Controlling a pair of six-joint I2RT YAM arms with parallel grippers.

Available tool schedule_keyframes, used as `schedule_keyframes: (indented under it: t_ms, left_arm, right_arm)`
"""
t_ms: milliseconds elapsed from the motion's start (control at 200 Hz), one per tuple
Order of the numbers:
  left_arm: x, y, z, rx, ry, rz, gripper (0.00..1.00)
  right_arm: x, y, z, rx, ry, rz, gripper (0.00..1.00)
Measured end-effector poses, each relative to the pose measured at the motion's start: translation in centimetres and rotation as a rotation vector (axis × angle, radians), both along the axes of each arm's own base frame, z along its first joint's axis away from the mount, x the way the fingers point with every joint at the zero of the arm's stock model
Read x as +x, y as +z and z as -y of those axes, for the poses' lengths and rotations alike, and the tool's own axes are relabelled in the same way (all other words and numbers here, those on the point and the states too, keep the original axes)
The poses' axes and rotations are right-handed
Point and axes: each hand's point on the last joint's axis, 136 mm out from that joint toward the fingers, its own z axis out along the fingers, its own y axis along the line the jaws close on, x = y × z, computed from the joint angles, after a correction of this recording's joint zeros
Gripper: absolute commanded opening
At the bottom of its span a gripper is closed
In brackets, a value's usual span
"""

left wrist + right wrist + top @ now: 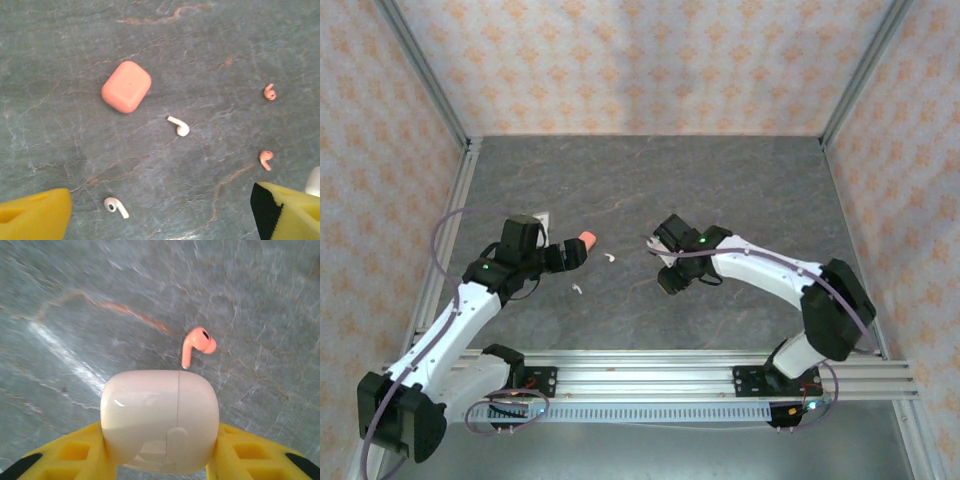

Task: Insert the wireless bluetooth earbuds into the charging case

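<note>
A closed coral-pink charging case [126, 86] lies on the grey stone table, ahead of my left gripper [160, 220]. That gripper hangs open above the table with nothing between its yellow fingers [32, 215]. One white earbud [178, 125] lies past the gap, another white earbud [115, 206] near the left finger. Two pink earbuds [270, 92] [266, 159] lie to the right. My right gripper [160, 440] is shut on a closed white charging case [160, 422], its fingers pressing both sides. A pink earbud [198, 345] lies just beyond it.
In the top view the left gripper [570, 255] and right gripper [665, 262] face each other mid-table, with the pink case [586, 240] and white earbuds [610, 257] [576, 290] between them. Patterned walls and metal posts [430, 95] enclose the table.
</note>
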Motion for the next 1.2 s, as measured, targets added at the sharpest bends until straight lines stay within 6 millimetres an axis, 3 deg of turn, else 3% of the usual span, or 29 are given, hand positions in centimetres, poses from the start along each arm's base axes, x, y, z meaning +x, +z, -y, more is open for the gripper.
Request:
schedule_keyframes:
  t_ms: [215,360,530,961,1201]
  left_arm:
    - [0.2,4.1,1.3,-0.073,-0.056,0.102,0.91]
    - [0.5,7.4,3.3,-0.154,-0.150,0.162,0.86]
    - [0.3,9.2,5.8,-0.244,-0.273,0.152,0.78]
    - [-1.2,9.8,11.7,-0.337,-0.487,0.063,0.72]
    - [-1.0,9.0,13.5,-0.344,-0.528,0.012,0.63]
  right_arm:
    - [1.0,5.4,-2.6,0.187,0.024,0.142,0.36]
    - [1.7,9.2,-4.1,0.318,0.052,0.236,0.33]
    - [1.5,12.2,-5.1,0.395,0.141,0.333,0.33]
    - [0.3,14.8,-7.2,0.418,0.284,0.406,0.33]
    - [-0.3,14.6,-7.9,0.392,0.334,0.398,0.34]
